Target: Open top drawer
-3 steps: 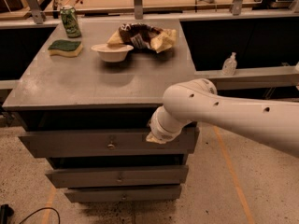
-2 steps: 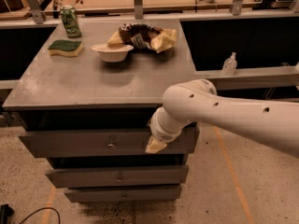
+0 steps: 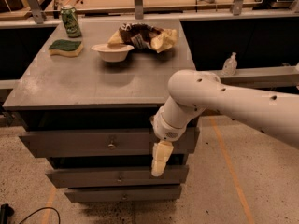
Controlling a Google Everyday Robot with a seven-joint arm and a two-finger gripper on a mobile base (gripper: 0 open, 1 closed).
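Hanging at lower centre, well right of the knob on the top drawer under the table, the hand, apart or together I cannot tell, is risking missing that knob.

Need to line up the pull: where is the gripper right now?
In the camera view the gripper hangs pointing down before the lower right edge of the top drawer, well right of its knob, tip level with the middle drawer.
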